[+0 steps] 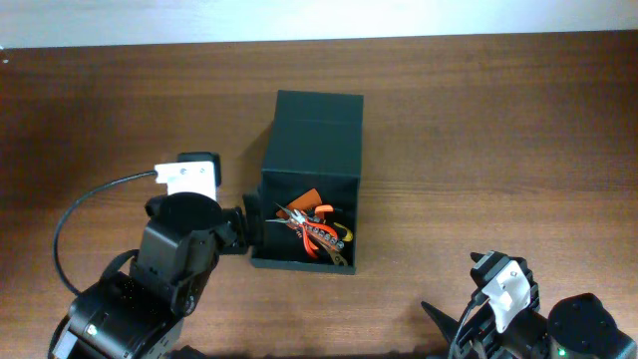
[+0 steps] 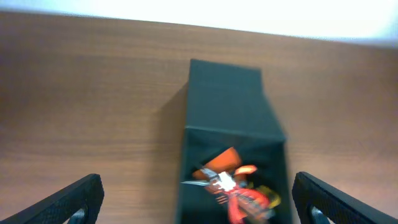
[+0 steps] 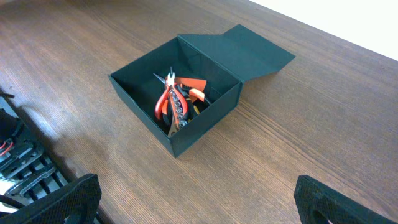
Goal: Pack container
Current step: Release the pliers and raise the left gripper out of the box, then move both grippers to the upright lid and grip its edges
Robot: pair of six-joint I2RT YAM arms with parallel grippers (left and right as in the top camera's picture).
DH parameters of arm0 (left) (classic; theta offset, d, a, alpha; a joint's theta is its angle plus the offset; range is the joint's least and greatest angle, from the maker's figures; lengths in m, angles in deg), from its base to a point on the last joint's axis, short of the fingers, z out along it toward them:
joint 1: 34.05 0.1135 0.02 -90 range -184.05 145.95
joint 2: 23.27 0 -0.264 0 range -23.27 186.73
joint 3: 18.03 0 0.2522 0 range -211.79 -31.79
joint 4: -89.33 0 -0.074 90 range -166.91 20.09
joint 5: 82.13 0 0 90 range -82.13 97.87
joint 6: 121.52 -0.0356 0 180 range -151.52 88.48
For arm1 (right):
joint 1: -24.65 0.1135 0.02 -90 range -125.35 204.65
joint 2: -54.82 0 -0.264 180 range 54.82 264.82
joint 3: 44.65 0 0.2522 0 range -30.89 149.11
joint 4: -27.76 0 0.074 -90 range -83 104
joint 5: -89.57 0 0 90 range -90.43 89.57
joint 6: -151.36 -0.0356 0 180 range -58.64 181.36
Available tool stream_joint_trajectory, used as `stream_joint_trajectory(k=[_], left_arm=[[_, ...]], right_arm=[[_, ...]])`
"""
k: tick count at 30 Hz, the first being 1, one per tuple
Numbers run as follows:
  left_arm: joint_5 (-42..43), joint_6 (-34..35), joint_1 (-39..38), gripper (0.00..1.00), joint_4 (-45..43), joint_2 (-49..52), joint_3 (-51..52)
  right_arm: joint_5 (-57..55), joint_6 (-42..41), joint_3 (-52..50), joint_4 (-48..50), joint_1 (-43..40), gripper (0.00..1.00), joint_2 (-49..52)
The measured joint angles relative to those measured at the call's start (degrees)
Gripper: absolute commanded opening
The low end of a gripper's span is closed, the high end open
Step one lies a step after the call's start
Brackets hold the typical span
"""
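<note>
Two grippers both spread wide and empty, left gripper (image 2: 198, 190) high above the table, well short of the container (image 1: 317, 130), mid-table (image 1: 478, 120), lid open and lying flat behind, red pliers (image 1: 317, 234) and orange piece (image 1: 304, 197) inside, right gripper (image 3: 196, 199) well apart.

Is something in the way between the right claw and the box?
No, nothing visible. In the right wrist view, only bare table lies between the open right gripper and the box.
</note>
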Motion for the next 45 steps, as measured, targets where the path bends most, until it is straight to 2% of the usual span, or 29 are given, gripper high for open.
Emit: stream_joint_trajectory(k=[5, 11, 16, 19, 26, 29, 33, 35, 36, 38, 39, 41, 43, 45], left_arm=[[0.00, -6.82, 0.00, 0.99, 0.46, 0.28, 0.00], [0.55, -9.38, 0.02, 0.99, 3.19, 1.75, 0.00], [3.61, -9.49, 0.02, 1.00, -0.55, 1.88, 0.00], [5.73, -8.00, 1.07, 0.89, -2.99, 2.12, -0.11], [10.01, -6.86, 7.85, 0.89, -3.23, 9.01, -6.80], [12.02, -6.49, 11.69, 0.75, -4.44, 13.16, -9.68], [15.23, -5.99, 16.81, 0.50, -7.06, 18.18, -10.34], [17.77, -5.88, 19.47, 0.34, -7.89, 21.14, -10.38], [19.04, -5.79, 20.68, 0.25, -8.20, 22.60, -10.38], [21.64, -5.75, 22.97, 0.05, -8.66, 25.77, -10.38], [22.47, -5.57, 23.76, 0.02, -8.87, 26.99, -10.38], [23.96, -5.86, 25.40, 0.02, -9.22, 30.05, -10.38], [24.79, -5.84, 26.45, 0.02, -9.31, 32.63, -10.38], [25.46, -5.84, 27.36, 0.02, -9.42, 35.36, -10.38]], right_arm=[[0.13, 0.00, 0.00, 0.00, 0.00, 0.99, 0.00], [8.22, -0.87, 0.00, -0.39, 0.00, 0.99, 0.00], [11.89, -1.88, -0.07, 8.39, 0.00, 0.99, 0.02], [11.17, -3.54, 0.74, 12.44, 0.00, 0.99, 1.09], [0.72, -5.14, 14.08, 7.74, 0.00, 0.99, 15.82], [-4.22, -2.62, 23.21, 4.96, -0.44, 0.99, 25.59], [-7.06, 3.02, 32.44, 3.76, -3.89, 0.99, 37.35], [-7.50, 4.81, 35.34, 3.74, -6.58, 0.99, 42.80], [-7.61, 5.40, 36.41, 3.76, -8.09, 0.93, 45.38], [-6.95, 6.80, 37.99, 3.76, -11.56, 0.63, 50.82], [-6.49, 7.13, 38.27, 3.85, -13.14, 0.47, 53.09], [-4.24, 7.48, 38.49, 3.82, -16.31, 0.22, 57.64], [-1.03, 7.61, 38.51, 3.96, -19.63, 0.04, 62.55], [1.92, 6.23, 38.51, 4.04, -22.18, 0.04, 66.55]])
